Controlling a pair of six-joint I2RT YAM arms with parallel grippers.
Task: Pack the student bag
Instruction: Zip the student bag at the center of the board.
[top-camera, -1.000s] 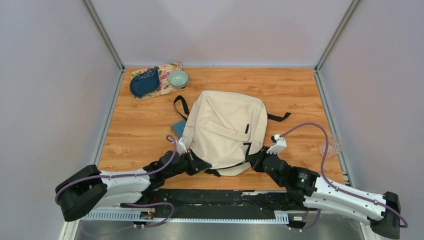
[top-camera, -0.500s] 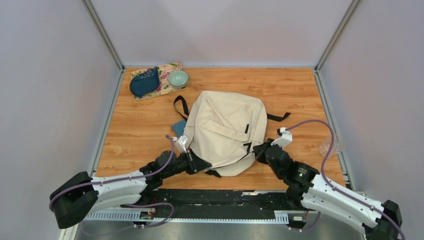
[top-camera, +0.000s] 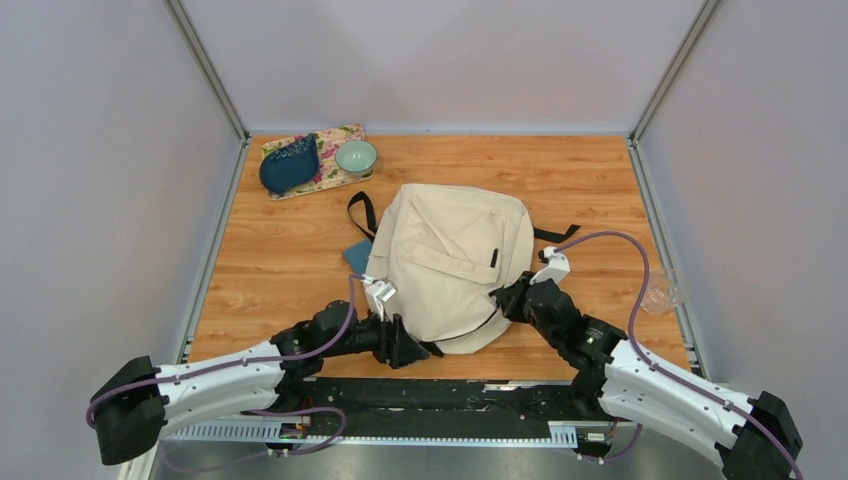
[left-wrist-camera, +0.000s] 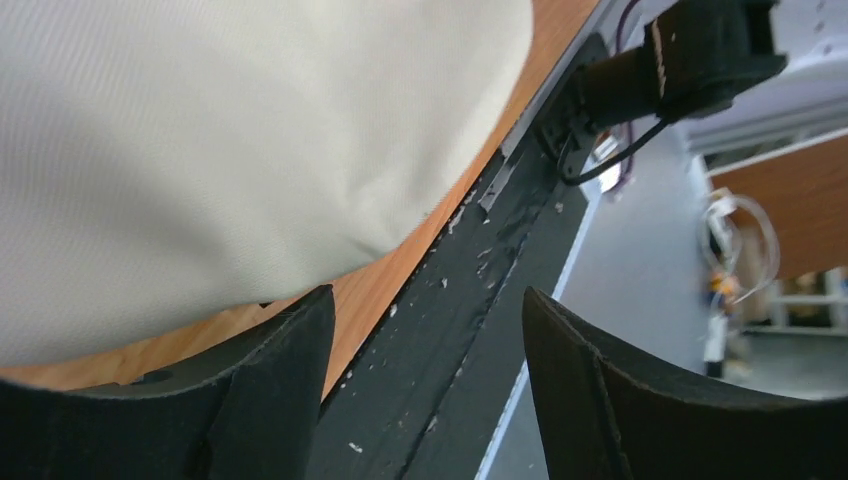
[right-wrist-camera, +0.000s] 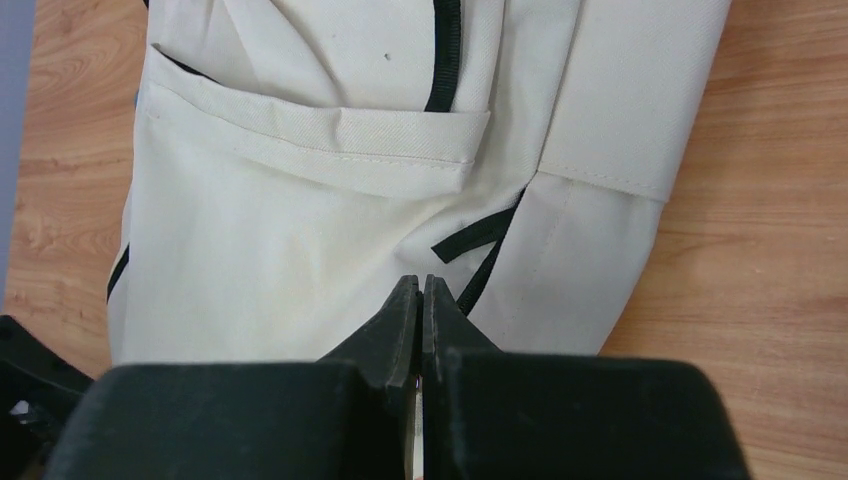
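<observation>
Both flank the student bag (top-camera: 450, 255) closely: left end effector (top-camera: 405, 350) apart, right end effector (right-wrist-camera: 421, 287) together.

The bag (top-camera: 455, 255) was plain cream with a fine woven texture. Its straps (top-camera: 360, 212) and zip line (right-wrist-camera: 443, 50) were black, and one small dark speck marked the fabric. The table (top-camera: 280, 260) was orange-brown with wood grain. A mat (top-camera: 325, 180) carried a pink and green floral print on cream. On it, a navy object (top-camera: 290, 165) was ribbed and a bowl (top-camera: 356, 157) was pale green. A blue object (top-camera: 357, 255) beside the bag was a lighter mid-blue. The left arm (top-camera: 220, 375) and right arm (top-camera: 670, 395) were white with black joints, and their cables (top-camera: 640, 290) were purple. The left gripper (left-wrist-camera: 425, 300) and right gripper (right-wrist-camera: 421, 285) were matt black. The walls (top-camera: 100, 150) were pale lilac-grey.
</observation>
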